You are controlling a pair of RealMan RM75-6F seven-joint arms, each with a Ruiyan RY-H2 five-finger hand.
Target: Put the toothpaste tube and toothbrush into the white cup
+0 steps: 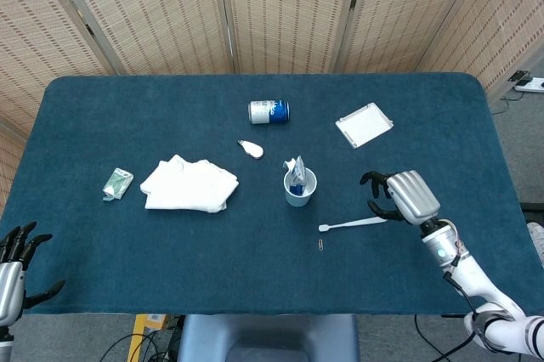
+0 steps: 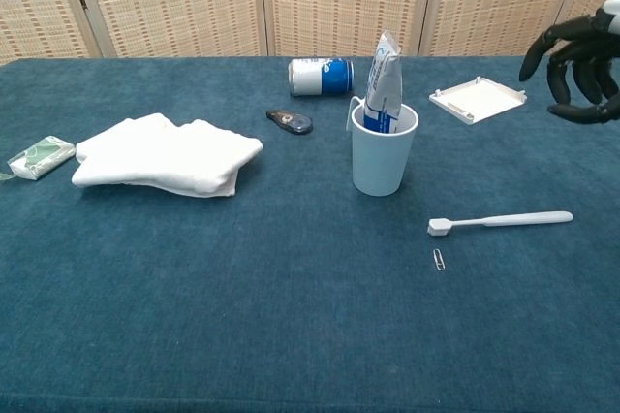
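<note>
setting: woven reed screens stand behind a table [image 1: 102, 234] covered in dark blue cloth.
white cup: the white cup [image 1: 299, 189] [image 2: 384, 156] stands upright near the middle of the table.
cup contents: the toothpaste tube [image 1: 295, 173] [image 2: 382, 83] stands on end in the cup, white on top and blue lower down, its flat crimped end up and leaning slightly toward 12 o'clock.
toothbrush: the toothbrush [image 1: 352, 224] [image 2: 500, 222] is white and slim, lying flat on the cloth at about 4 o'clock from the cup, apart from it; its long axis runs roughly 9 to 3 o'clock, head toward the cup.
right hand: the right hand [image 1: 404, 197] [image 2: 579, 64] hovers well above the table, near the handle end of the toothbrush, fingers spread and curved, grasping nothing.
left hand: the left hand [image 1: 15, 267] sits at the table's near left corner, fingers apart, empty.
other things: a small paper clip [image 1: 320, 245] [image 2: 439, 259] lies just beside the brush head; a can [image 1: 269, 111] [image 2: 321, 76] lies on its side at 12 o'clock; a shallow white tray [image 1: 364, 125] [image 2: 478, 100] at 2 o'clock; a folded white towel [image 1: 189, 183] [image 2: 167, 154] at 9 o'clock, with a small green packet [image 1: 117, 183] [image 2: 40, 157] beyond it.
</note>
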